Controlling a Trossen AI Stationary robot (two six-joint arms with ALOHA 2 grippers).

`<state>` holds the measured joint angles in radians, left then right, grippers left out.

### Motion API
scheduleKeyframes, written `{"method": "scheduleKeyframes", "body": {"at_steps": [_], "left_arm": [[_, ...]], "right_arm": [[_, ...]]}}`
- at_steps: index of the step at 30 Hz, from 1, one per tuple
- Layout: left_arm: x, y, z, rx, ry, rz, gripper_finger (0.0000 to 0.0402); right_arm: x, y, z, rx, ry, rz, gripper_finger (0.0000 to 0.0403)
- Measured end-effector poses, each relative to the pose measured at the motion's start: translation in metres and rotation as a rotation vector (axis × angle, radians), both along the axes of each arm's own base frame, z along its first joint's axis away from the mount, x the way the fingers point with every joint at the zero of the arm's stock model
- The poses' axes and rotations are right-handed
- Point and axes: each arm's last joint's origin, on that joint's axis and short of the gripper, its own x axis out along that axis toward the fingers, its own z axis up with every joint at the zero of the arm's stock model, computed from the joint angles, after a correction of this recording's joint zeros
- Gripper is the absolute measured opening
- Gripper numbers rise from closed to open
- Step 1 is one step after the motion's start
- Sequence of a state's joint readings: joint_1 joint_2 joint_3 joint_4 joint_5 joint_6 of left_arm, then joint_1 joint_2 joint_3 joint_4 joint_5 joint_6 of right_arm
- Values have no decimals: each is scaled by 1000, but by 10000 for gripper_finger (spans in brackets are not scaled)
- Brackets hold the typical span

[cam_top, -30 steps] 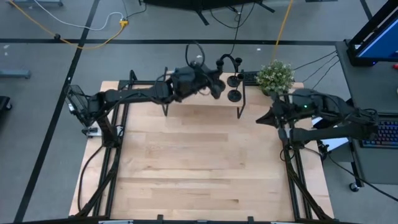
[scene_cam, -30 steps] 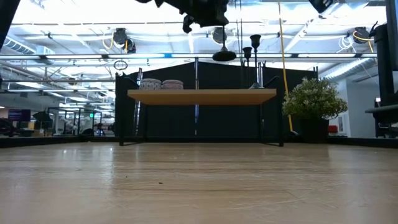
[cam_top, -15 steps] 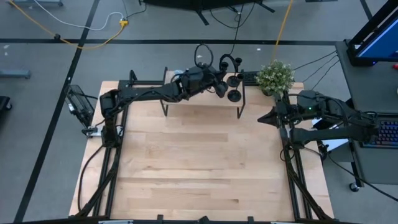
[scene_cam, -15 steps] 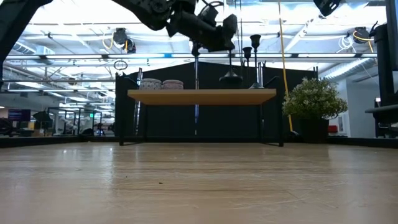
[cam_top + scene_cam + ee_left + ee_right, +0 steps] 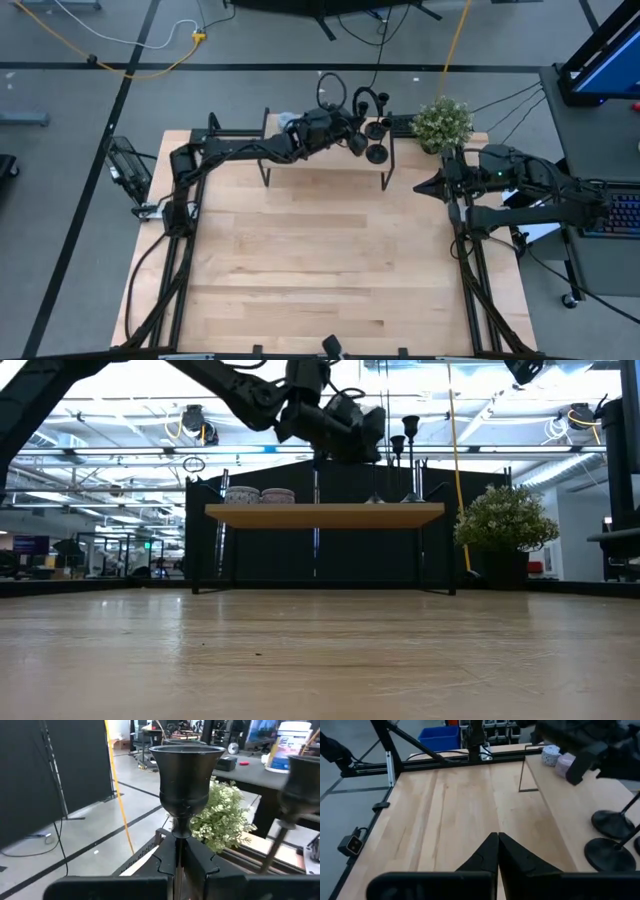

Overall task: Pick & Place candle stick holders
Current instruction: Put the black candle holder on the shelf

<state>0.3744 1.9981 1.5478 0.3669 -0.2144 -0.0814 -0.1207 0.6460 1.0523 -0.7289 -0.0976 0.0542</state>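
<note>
My left gripper (image 5: 353, 141) reaches over the raised wooden shelf (image 5: 325, 513) at the table's far edge and is shut on a black candle stick holder (image 5: 186, 780). In the low view this holder (image 5: 374, 472) stands upright under the gripper, its disc base down at the shelf top. Two other black holders stand on their disc bases (image 5: 377, 154) (image 5: 378, 130) on the shelf's right end; one shows blurred in the left wrist view (image 5: 300, 785). My right gripper (image 5: 497, 845) is shut and empty above the table's right side (image 5: 420, 187). My left gripper pinches the holder's thin stem (image 5: 180, 842) between its two fingers, just below the cup. The fingers come about level from the table's left and lie across the stem. The holder stands upright, cup up. Whether its base touches the shelf, I cannot tell.
Two small pots (image 5: 260, 495) stand on the shelf's left part. A green potted plant (image 5: 443, 122) stands just right of the shelf. The shelf's thin black legs (image 5: 388, 172) stand on the table. The wide wooden tabletop (image 5: 320, 270) lies in front.
My left gripper has gone down and a little toward the table's right edge with the holder. The holder, hanging well above the shelf a second ago, is now lowered to the shelf top, still upright.
</note>
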Motion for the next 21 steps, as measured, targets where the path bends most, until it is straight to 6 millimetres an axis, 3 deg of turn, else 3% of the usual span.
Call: {"method": "scheduleKeyframes", "body": {"at_steps": [8,21], "left_arm": [[-6,13,4,2,-33,1,15],[-4,8,-2,-20,34,-20,17]], "right_arm": [[0,-1,0,7,1,-36,0],[1,-2,2,8,-22,-58,0]]}}
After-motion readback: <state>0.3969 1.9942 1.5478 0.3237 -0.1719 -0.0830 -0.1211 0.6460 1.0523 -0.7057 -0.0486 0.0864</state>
